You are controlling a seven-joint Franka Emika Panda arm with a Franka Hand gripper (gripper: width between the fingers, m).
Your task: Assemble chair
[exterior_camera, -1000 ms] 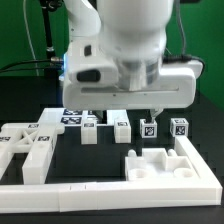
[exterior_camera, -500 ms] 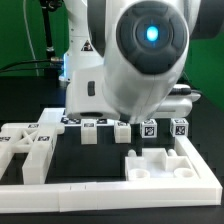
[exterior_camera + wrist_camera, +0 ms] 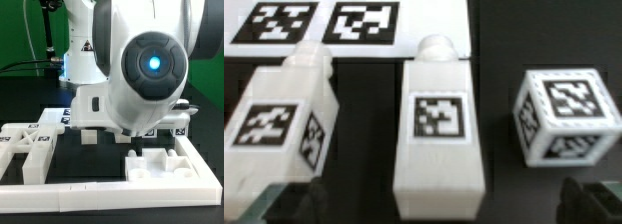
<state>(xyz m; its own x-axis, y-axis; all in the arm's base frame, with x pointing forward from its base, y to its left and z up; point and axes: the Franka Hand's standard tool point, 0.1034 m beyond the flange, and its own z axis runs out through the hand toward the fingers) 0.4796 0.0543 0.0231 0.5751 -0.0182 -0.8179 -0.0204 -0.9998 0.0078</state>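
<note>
The arm (image 3: 150, 70) has dropped lower and swung toward the exterior view's right since half a second ago. Its round, blue-lit housing now hides most of the row of small parts across the middle of the desk (image 3: 105, 160).

The claw (image 3: 438, 205) is spread wide and grasps nothing. Its dark fingertips (image 3: 598, 205) stand well apart above the row, with the middle leg (image 3: 441, 115) lying between them. That looks like lining up for a pick (no contact is visible yet).

The chair is not yet built. Its parts lie loose on the desk inside the white rail (image 3: 100, 190), which probably serves to keep them within reach. A notched seat piece (image 3: 160, 165) sits near the front corner on the exterior view's right. A cross-braced frame (image 3: 25, 150) lies by the edge on the exterior view's left.

The middle leg, the outer leg (image 3: 287, 110) and a cube-headed block (image 3: 566, 115) lie side by side and apart from one another. They sit just short of the marker board (image 3: 326, 20).

Every part is matte white plastic with squared, blocky edges, and the middle leg ends in a rounded peg. Most carry printed black-and-white square tags facing up, presumably so the cameras can track them. The desk is flat, dull black.
</note>
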